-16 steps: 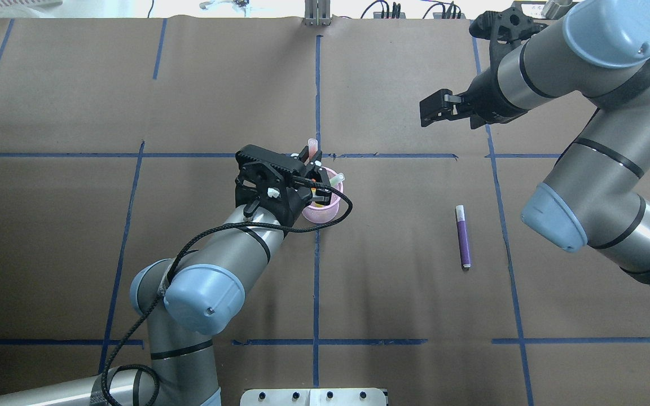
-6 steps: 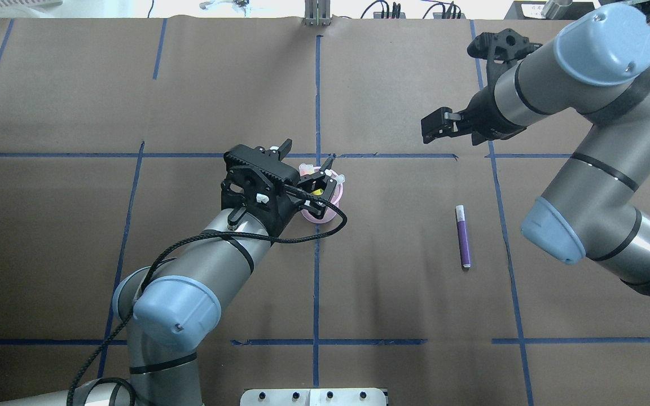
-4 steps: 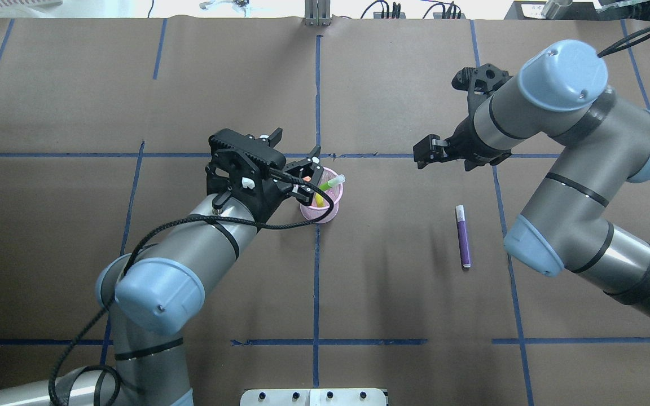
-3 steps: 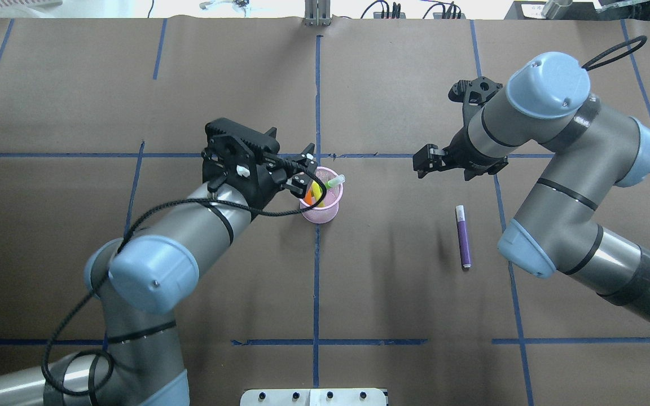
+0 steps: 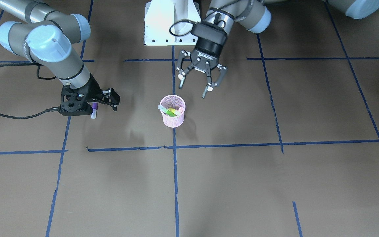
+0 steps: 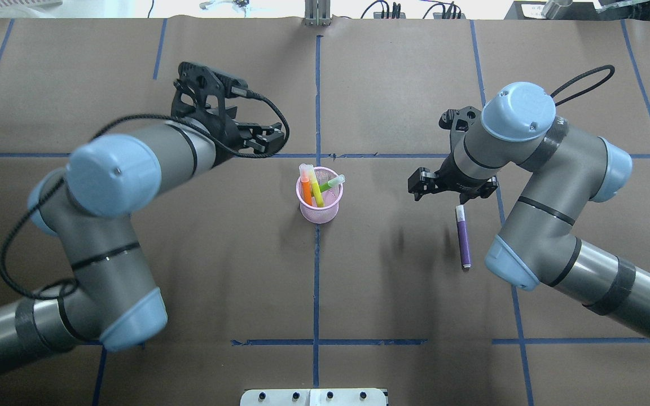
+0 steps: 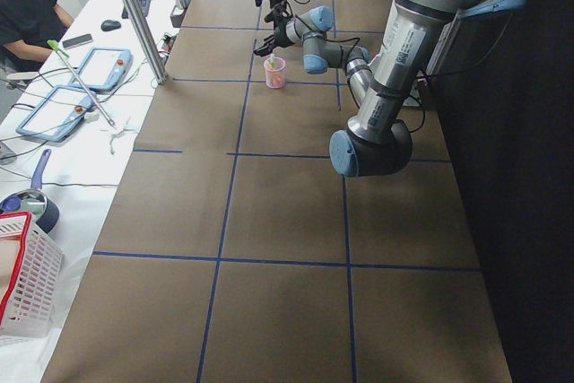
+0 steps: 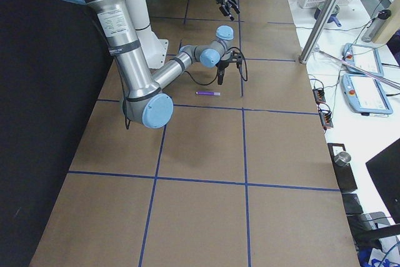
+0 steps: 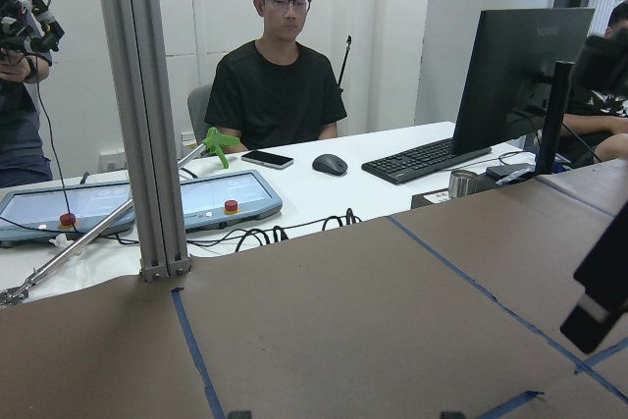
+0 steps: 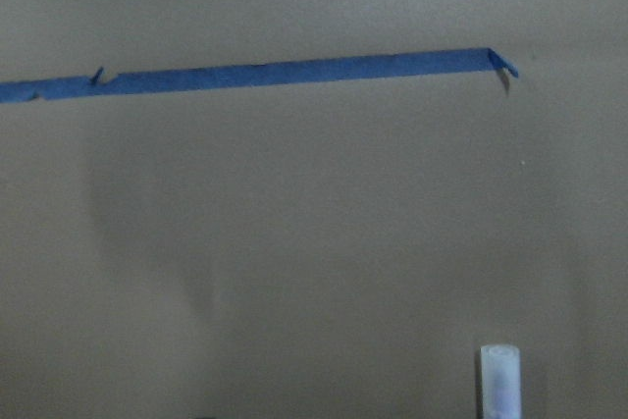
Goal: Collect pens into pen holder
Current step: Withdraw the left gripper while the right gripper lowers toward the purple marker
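The pink mesh pen holder [image 6: 319,213] stands upright mid-table and holds an orange pen [image 6: 306,189], a yellow pen [image 6: 316,192] and a green pen [image 6: 332,183]; it also shows in the front view [image 5: 173,121]. A purple pen [image 6: 464,237] lies flat on the table to its right, pale cap pointing away from the robot. My right gripper [image 6: 422,185] hangs empty and looks open, just beyond and left of that cap [image 10: 498,380]. My left gripper [image 5: 196,89] is open and empty, raised, away from the holder.
The table is brown paper with a blue tape grid. A white base plate [image 6: 313,396] sits at the robot's edge. Beyond the far edge are an aluminium post [image 7: 134,15], tablets and seated operators. A white basket [image 7: 22,275] stands off the table's left end.
My left gripper held a pen over the holder, opened, left it inside, then drew back up and to the far left. My right gripper came down from the far right toward the purple pen's cap.
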